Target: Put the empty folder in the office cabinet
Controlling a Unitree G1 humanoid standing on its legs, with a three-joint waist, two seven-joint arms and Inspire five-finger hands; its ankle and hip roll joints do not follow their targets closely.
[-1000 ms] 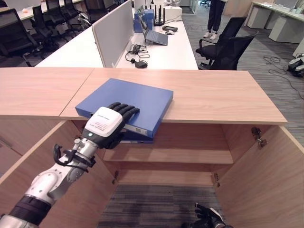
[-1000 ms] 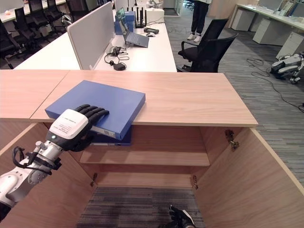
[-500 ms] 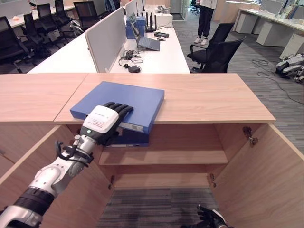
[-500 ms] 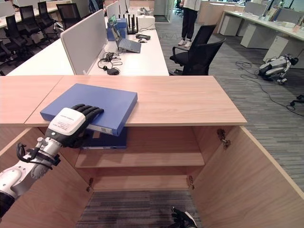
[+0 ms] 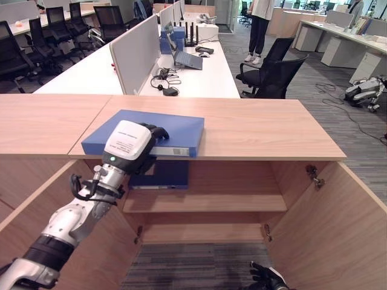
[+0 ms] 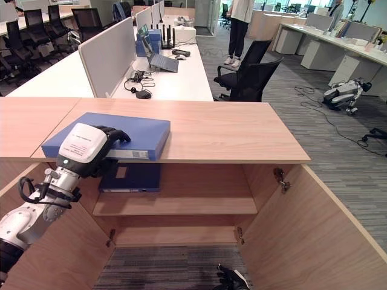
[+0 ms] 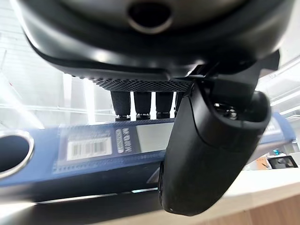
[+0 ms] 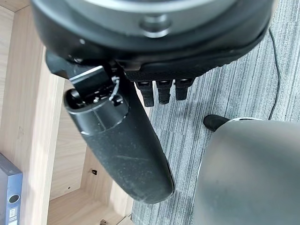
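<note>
Left robot hand [image 5: 128, 145] now curled over the near spine of the blue folder [image 5: 163, 128], fingers hooked on top and thumb [image 7: 211, 150] underneath, closing on it. A second ago flatter, fingers laid straight along the cover; since then closed tighter round the edge. Folder itself squared up meanwhile: formerly skewed with a corner well out past the edge at 5 o'clock, now lying nearly parallel to the front lip of the worktop [image 5: 260, 130], spine flush with or just over it. Part of that shift down to the camera having moved, since the whole scene has slid too.

Folder not yet in the cabinet [image 5: 208, 202]: on top, left of centre, directly above the open compartment. Below it, at 6 o'clock from the folder, a darker binder [image 5: 158, 175] already lying on the upper shelf. Both doors swung open.

Right robot hand [image 6: 233, 279] low near the floor at 6 o'clock, fingers loosely bent, holding nothing.

Reads as grip still closing, lift-off pending. Next likely a pull toward the body, a drop below the lip, then a push in onto a shelf; snagging on the lip the main risk.
</note>
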